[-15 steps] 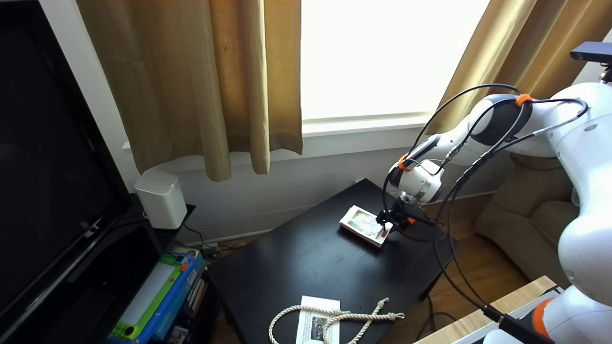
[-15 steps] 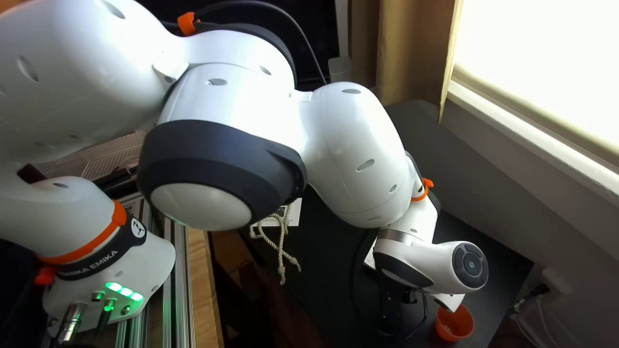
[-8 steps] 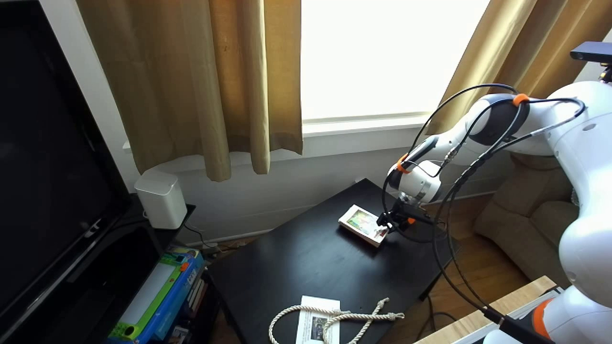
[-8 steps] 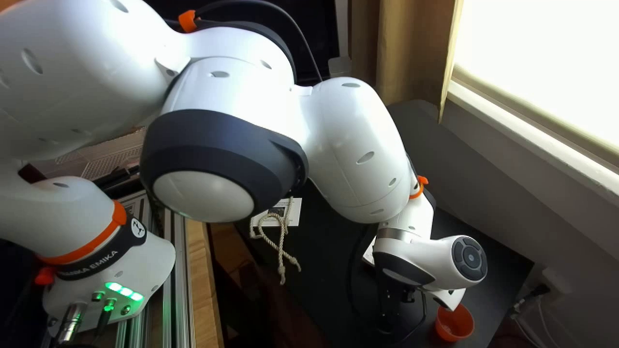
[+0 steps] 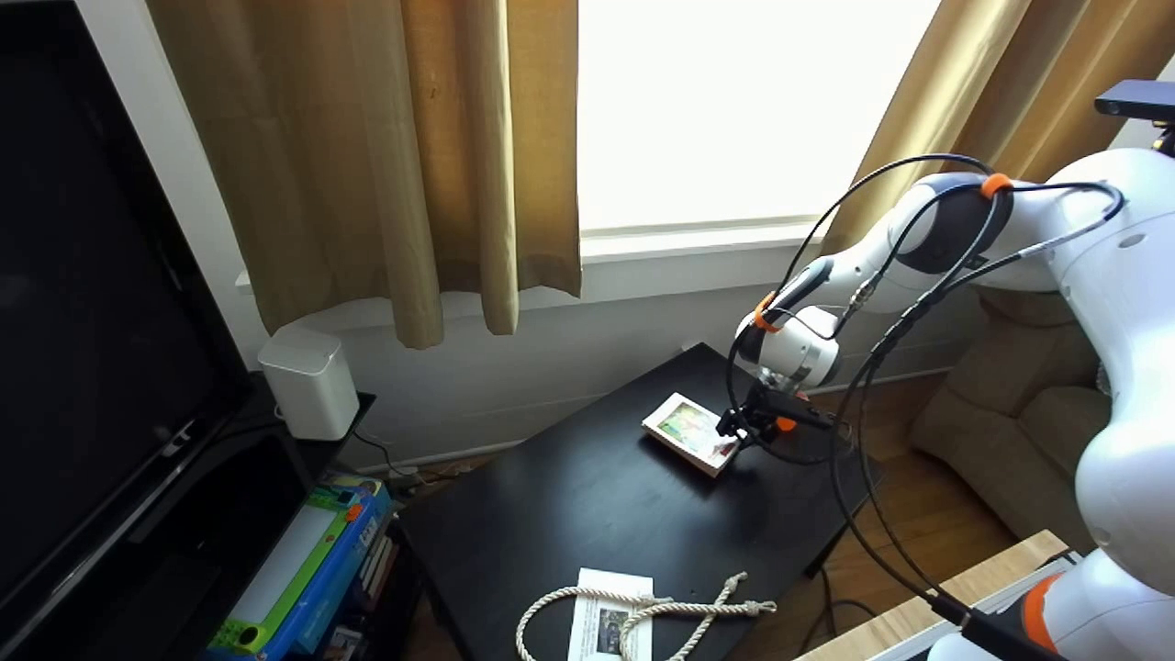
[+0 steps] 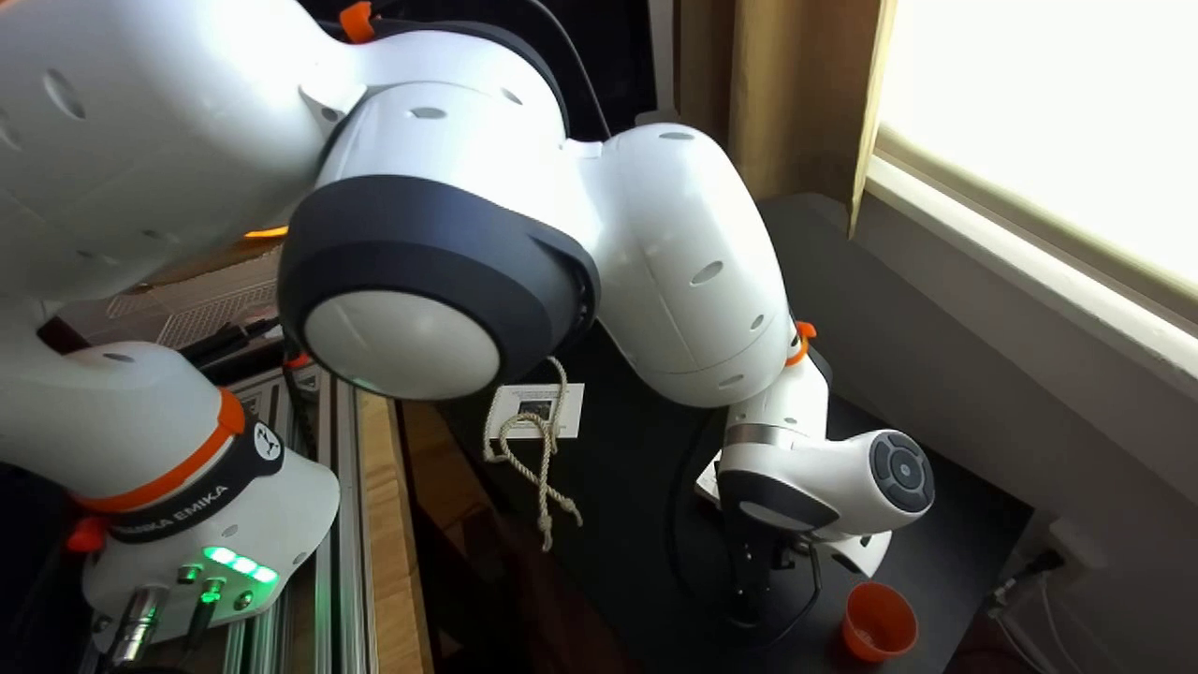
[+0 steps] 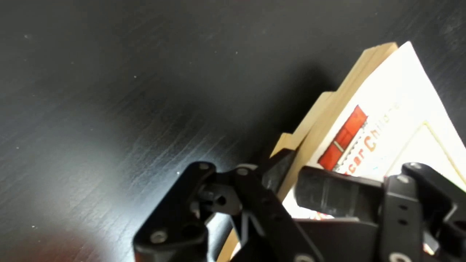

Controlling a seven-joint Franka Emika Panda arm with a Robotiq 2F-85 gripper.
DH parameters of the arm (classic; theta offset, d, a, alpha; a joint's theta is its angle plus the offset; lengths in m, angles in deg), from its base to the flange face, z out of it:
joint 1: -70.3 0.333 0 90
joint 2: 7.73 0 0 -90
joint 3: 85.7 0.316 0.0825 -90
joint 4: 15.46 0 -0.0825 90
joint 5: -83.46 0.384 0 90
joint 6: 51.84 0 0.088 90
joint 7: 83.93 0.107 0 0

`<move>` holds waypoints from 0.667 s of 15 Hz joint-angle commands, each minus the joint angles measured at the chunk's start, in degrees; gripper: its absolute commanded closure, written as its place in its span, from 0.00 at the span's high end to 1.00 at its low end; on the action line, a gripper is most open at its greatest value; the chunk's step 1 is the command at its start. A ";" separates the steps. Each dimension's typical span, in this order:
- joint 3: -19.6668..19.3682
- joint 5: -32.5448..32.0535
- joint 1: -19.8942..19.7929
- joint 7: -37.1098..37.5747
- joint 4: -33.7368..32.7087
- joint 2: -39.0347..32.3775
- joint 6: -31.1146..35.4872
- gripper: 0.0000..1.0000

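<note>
tool (image 7: 293,178): fingers parted, set astride one edge of the paperback (image 5: 690,431); one finger beside the stepped page edges, one over the cover. whether clenched on the paper or merely straddling, cannot tell.

paperback: lying on the tabletop (image 5: 587,496), toward the far end in an exterior view; cover lettered in part "car child", with a small red drawing. whether one volume or several stacked, cannot tell.

possible faults: from a shallow bite on the edge, likely bending of the cover or slipping of the lower layers; from sideways pressure in place of a grip, likely skidding of the paperback. from a careless swing, risk of knocking the orange cup (image 6: 894,613), near the tool in both exterior views and close to an edge of the tabletop. from black cables (image 5: 904,321), looped about the tool, a chance of snagging on cup or paperback.

edges and room: far corner of the tabletop near the paperback, wall (image 5: 551,367) beyond; scant margin that way. broadest stretch for moving between the paperback and the knotted rope (image 5: 707,608), laid partly over a printed sheet (image 5: 617,581), well apart from the tool.
</note>
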 commanded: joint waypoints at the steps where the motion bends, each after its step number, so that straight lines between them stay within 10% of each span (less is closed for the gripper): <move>1: -0.86 -2.36 2.27 2.12 3.71 2.69 -1.71 0.00; 10: -1.92 -5.62 9.32 5.22 6.42 4.54 -3.35 0.00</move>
